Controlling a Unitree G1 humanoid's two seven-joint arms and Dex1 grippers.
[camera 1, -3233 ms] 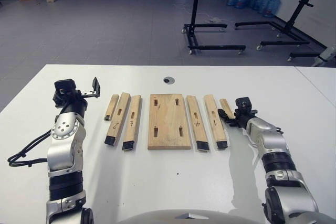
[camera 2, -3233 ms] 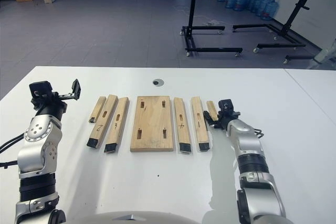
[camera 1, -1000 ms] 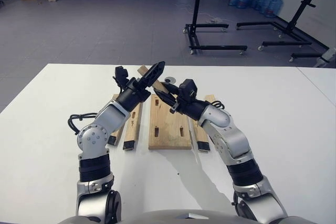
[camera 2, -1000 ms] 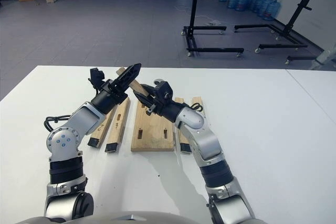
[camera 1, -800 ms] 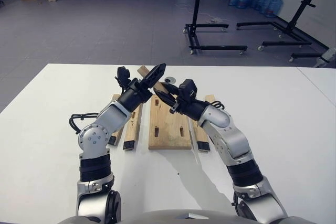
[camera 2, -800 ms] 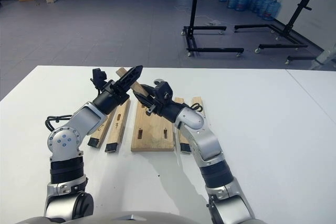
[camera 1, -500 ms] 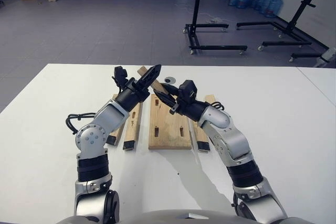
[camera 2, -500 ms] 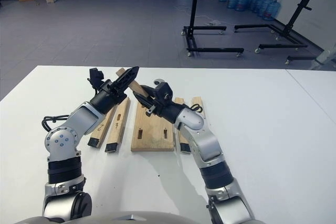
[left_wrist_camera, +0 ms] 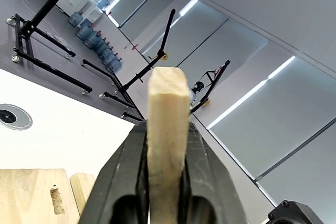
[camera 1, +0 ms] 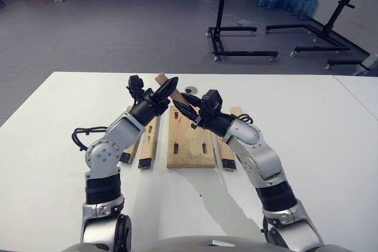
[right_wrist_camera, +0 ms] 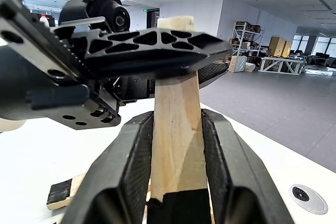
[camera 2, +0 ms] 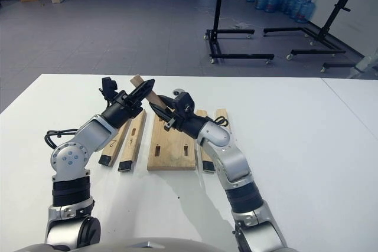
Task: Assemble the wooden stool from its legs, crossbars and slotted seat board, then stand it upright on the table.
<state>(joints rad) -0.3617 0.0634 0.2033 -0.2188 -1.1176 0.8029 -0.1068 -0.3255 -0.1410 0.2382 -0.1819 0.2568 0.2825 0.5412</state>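
Black wheeled frames stand behind (water jugs beyond).

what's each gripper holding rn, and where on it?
One wooden bar, shared: right gripper clamps its black-tipped end, left gripper clamps near the bare end, which pokes past its fingers.

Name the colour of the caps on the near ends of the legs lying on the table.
The end caps are black; left eye view.

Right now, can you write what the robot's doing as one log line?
left gripper: jaws shut on wooden bar | right gripper: jaws shut on same bar | bar: raised above seat board | assembly: not begun
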